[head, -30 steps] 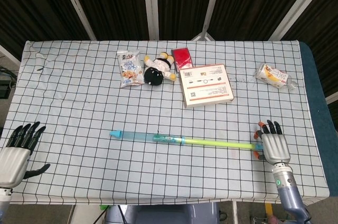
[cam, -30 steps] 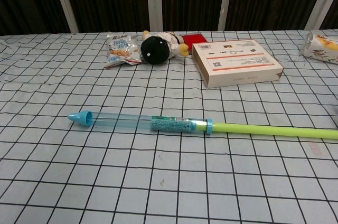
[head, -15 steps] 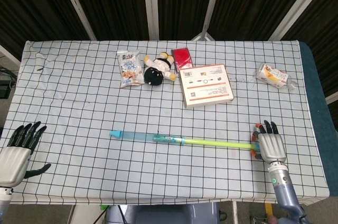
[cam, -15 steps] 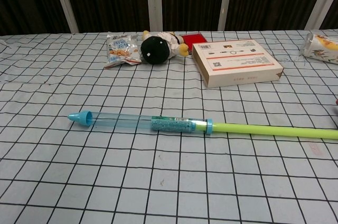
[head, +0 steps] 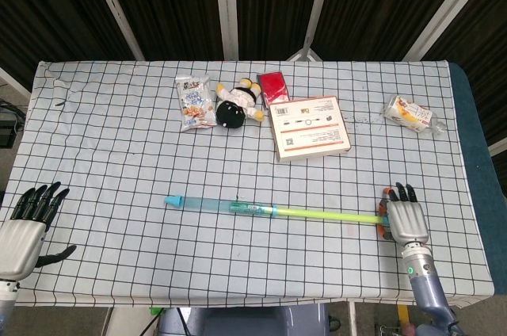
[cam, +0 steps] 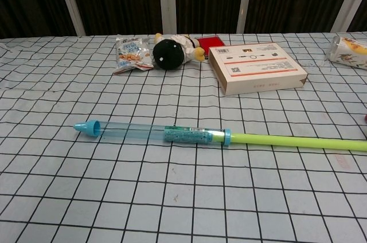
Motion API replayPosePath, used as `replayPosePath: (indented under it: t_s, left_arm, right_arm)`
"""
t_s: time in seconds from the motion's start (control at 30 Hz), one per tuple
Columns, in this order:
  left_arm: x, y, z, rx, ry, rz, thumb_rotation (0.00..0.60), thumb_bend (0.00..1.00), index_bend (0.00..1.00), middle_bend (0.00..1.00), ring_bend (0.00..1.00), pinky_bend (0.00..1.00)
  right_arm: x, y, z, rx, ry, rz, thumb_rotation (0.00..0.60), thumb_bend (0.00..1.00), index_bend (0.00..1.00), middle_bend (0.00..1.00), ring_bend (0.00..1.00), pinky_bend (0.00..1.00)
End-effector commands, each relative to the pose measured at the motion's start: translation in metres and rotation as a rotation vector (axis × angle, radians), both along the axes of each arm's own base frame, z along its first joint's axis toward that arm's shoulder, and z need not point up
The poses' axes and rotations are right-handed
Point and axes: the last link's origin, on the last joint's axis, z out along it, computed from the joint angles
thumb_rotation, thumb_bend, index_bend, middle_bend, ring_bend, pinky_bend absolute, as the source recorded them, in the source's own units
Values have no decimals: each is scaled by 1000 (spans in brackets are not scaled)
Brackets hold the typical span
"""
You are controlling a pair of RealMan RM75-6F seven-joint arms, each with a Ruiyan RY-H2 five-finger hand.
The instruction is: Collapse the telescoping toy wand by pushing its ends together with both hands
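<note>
The toy wand (head: 261,210) lies fully extended across the near part of the table, with a blue cap (head: 173,201) at its left end, a clear blue tube, then a thin yellow-green rod (cam: 298,141) running right. My right hand (head: 405,219) lies palm down over the rod's right end, fingers stretched away from me; orange bits of its own thumb and fingers show beside it. What is under the palm is hidden. My left hand (head: 28,221) hovers open at the table's near left corner, far from the blue cap. Neither hand shows in the chest view.
Along the far side lie a snack packet (head: 192,104), a black-and-white plush toy (head: 236,105), a red item (head: 274,86), a flat cardboard box (head: 310,127) and another wrapped snack (head: 410,114). The table's (head: 95,146) right edge runs close to my right hand.
My right hand has drawn its fingers closer together and come down slightly over the wand's right end. The wand and the left hand have not visibly moved.
</note>
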Motion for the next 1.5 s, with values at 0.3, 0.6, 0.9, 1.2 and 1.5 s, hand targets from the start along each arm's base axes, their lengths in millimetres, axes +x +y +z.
replayPosePath:
  t_s: [0.3,0.6,0.9,1.2,1.5]
  left_arm:
    - [1,-1,-1,-2,-2,-5,600,133,0,0,0,0]
    - [7,3,-9,-34,14,-19,600,133,0,0,0,0]
    - [40,44,-28,-91,28,-51,600,144,2,0,0,0]
    - [72,103,-68,-153,157,-72,600,241,201,17,0,0]
    - [91,143,-121,-216,180,19,600,321,320,69,0,0]
  right_arm:
    - [1,0,0,2,-3,0,600,429,603,254,7,0]
    - [6,-2,1,18,-18,43,600,429,613,265,7,0]
    - [6,-4,5,31,-62,69,600,429,613,266,7,0]
    - [6,-4,6,32,-70,77,600,430,613,270,7,0]
    - [7,-3,10,27,-73,88,600,430,613,277,7,0]
